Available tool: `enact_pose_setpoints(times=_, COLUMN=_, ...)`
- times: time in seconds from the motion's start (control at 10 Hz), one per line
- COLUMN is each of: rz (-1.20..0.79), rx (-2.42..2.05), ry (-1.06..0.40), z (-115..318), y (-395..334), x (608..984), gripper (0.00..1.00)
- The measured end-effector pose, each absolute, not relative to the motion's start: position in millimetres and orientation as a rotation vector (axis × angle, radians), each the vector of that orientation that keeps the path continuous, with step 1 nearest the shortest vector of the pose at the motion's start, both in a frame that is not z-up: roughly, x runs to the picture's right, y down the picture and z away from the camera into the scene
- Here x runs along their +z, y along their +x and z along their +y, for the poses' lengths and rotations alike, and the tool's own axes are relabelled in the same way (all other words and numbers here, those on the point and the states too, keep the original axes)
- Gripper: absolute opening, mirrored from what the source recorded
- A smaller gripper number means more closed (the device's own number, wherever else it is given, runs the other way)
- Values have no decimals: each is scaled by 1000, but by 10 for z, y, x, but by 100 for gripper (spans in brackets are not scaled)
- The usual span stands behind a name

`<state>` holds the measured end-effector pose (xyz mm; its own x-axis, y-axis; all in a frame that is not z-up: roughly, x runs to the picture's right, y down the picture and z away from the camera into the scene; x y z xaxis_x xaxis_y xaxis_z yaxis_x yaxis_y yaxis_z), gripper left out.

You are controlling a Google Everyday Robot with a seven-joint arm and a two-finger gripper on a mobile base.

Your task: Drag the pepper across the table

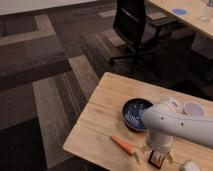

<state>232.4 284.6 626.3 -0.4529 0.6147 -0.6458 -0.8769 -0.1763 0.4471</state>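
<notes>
The pepper, small, orange-red and tapered with a pale stem end, lies on the light wooden table near its front edge. My white arm reaches in from the right. The gripper hangs below the arm's end, just right of the pepper's stem end and apart from the pepper. It is directly over a dark rectangular packet with orange markings.
A dark blue bowl stands behind the pepper, partly covered by the arm. A pale cup is at the right and a white object at the front right. A black office chair and a pale desk with a blue disc stand beyond the table.
</notes>
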Motion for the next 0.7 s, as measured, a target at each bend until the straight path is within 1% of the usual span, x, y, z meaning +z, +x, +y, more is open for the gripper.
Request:
enact_pose_setpoints(times=0.2, rz=985, rx=1832, ry=-389, z=2846, y=2362, x=6369, gripper=65)
enact_pose_setpoints(times=0.5, rz=984, rx=1817, ry=-446, z=2941, y=2250, x=6542, gripper=65)
enact_pose_setpoints(times=0.7, rz=986, rx=1788, ry=-467, z=2931, y=2190, x=6601, gripper=65)
